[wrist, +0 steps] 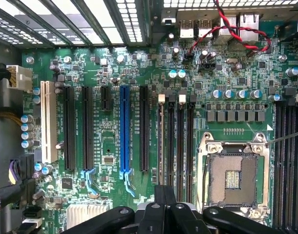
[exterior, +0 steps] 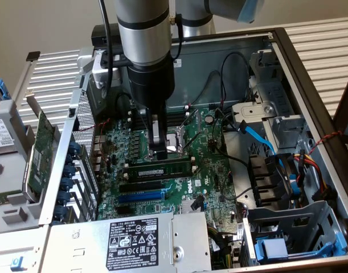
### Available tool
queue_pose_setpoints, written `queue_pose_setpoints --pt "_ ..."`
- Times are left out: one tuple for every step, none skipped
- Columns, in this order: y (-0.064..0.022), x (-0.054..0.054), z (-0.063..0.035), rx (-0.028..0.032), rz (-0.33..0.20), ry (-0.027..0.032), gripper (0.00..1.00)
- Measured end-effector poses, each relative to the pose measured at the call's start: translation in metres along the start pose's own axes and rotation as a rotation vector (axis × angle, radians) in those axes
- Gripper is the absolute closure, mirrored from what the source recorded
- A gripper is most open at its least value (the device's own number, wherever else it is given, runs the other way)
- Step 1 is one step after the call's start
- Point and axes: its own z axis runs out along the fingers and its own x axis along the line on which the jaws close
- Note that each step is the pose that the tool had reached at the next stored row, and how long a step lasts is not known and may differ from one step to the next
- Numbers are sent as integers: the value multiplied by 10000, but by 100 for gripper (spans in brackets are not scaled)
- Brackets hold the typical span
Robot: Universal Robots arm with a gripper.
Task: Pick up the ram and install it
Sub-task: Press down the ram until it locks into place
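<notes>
Open PC case (exterior: 310, 85), motherboard (exterior: 213, 170) inside; end effector (exterior: 158, 152) fingers together, just above ram (exterior: 159, 170).

Looking down on green motherboard (wrist: 114, 146): blue expansion slot (wrist: 124, 129) between black slots, empty CPU socket (wrist: 231, 178), gripper (wrist: 164, 197) fingers shut together.

green ram (exterior: 162, 170), blue slot (wrist: 124, 129)

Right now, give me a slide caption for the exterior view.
Closed gripper poised above the ram standing in a slot on the motherboard inside the open computer case.
</notes>
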Motion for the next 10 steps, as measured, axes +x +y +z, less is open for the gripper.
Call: queue_pose_setpoints --pt "3 -1 0 0 1 0 89" --pt "6 -3 0 -1 5 0 89" --pt "10 -5 0 -2 8 2 89" --pt "13 -9 1 -2 12 2 89" --pt "16 -13 1 -3 17 3 89" --pt "20 -16 3 -3 23 3 89" --pt "25 -18 5 -4 27 4 89" --pt "30 -18 9 -4 30 4 89" --pt "36 -18 15 -4 32 5 89" --pt "43 -19 25 -3 33 2 89"
